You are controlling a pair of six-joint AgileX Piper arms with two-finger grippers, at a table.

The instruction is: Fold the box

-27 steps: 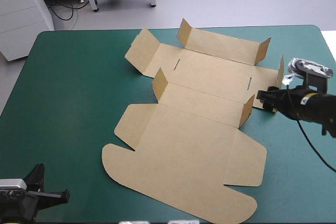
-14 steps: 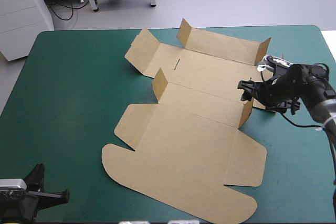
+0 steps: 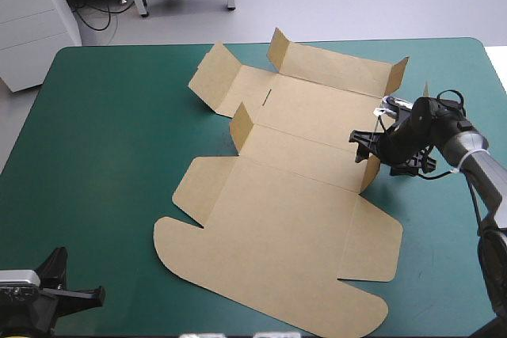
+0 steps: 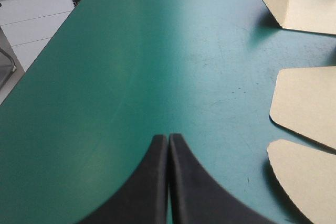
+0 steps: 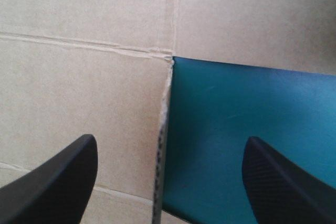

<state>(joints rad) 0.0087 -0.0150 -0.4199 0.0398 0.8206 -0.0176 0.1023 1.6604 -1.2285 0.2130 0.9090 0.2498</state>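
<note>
Your right gripper point(image 5: 170, 141) holds its fingers apart with the raised side flap point(image 3: 374, 165) of the box point(image 3: 293, 195) between them, probably set for 1 pinch. Your left gripper point(image 4: 168, 142), fingers together, hangs over bare surface point(image 4: 121, 77), with the box beside it.

My left gripper point(image 3: 100, 296): low at 7 o'clock, fingers point(image 4: 152, 187) pressed into one arch. My right arm point(image 3: 467, 152): enters from 4 o'clock. Right gripper point(image 3: 362, 146): aimed toward 9 o'clock, fingers spread wide.
</note>
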